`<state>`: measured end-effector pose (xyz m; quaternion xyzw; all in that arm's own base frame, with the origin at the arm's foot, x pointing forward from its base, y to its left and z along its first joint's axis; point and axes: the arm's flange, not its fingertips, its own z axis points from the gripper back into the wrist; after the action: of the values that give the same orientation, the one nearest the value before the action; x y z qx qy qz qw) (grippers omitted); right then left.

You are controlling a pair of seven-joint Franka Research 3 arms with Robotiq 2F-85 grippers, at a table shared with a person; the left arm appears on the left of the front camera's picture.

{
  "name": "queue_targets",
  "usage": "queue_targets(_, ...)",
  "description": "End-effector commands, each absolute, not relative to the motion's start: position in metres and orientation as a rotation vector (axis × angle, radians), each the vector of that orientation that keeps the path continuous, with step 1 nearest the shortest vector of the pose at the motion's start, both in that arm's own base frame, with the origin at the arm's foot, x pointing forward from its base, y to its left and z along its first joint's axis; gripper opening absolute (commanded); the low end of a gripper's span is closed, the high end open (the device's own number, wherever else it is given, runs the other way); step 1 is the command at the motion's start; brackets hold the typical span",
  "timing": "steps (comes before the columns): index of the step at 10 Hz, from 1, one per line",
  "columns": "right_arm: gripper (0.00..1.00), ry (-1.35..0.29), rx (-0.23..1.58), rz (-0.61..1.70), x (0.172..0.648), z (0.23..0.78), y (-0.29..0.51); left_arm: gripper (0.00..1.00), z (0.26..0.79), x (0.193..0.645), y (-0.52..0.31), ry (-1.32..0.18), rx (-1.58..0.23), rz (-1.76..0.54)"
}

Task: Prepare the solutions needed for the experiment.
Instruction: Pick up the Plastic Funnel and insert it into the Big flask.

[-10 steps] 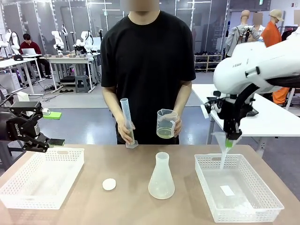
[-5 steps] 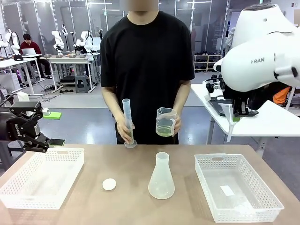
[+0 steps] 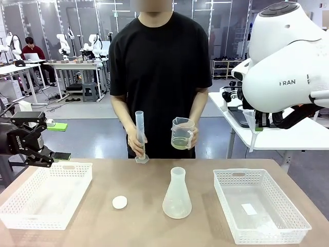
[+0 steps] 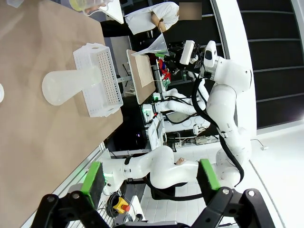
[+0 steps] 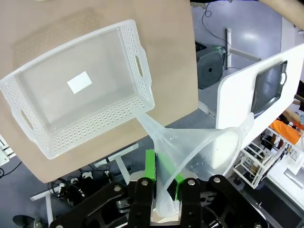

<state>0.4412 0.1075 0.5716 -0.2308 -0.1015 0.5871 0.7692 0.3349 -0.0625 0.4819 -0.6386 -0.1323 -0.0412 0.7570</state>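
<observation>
A frosted conical flask (image 3: pixel 177 195) (image 4: pixel 71 85) stands upright at the table's middle; I cannot make out liquid in it. The pale yellow solution (image 3: pixel 181 145) sits in the bottom of a clear handled beaker (image 3: pixel 182 135) that the person holds above the far edge. The person's other hand holds a tall graduated cylinder (image 3: pixel 139 128). My right gripper (image 3: pixel 258 127) (image 5: pixel 164 178) is raised high at the right, shut on the cone wall of a clear funnel (image 3: pixel 251 123) (image 5: pixel 199 149). My left gripper (image 3: pixel 49 140) (image 4: pixel 151 178) hangs open at the far left, holding nothing.
One white basket (image 3: pixel 31 208) rests at the table's left and another white basket (image 3: pixel 288 226) (image 5: pixel 28 123) at the right, with a white label inside. A small white cap (image 3: pixel 120 202) lies left of the flask. A white table stands behind the right arm.
My right arm has lifted the funnel out of the right basket and carried it up and to the right. The person has shifted the cylinder slightly. The left arm has not moved.
</observation>
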Motion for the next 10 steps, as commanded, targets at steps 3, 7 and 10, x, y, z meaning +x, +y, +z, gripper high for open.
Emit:
queue_targets(3, 0.0, -0.215, -0.51, 1.283, 0.443, 0.574, 0.104, 1.0, 0.484, 0.336, -0.064, -0.292, -1.411, -0.095)
queue_targets(7, 0.07, -0.362, -0.51, 1.465, 0.425, 0.586, 0.153, 1.0, 0.484, 0.336, -0.064, -0.292, -1.411, -0.095)
queue_targets(10, 0.07, -0.524, -0.469, 1.664, 0.399, 0.602, 0.202, 1.0, 0.484, 0.336, -0.064, -0.292, -1.411, -0.095)
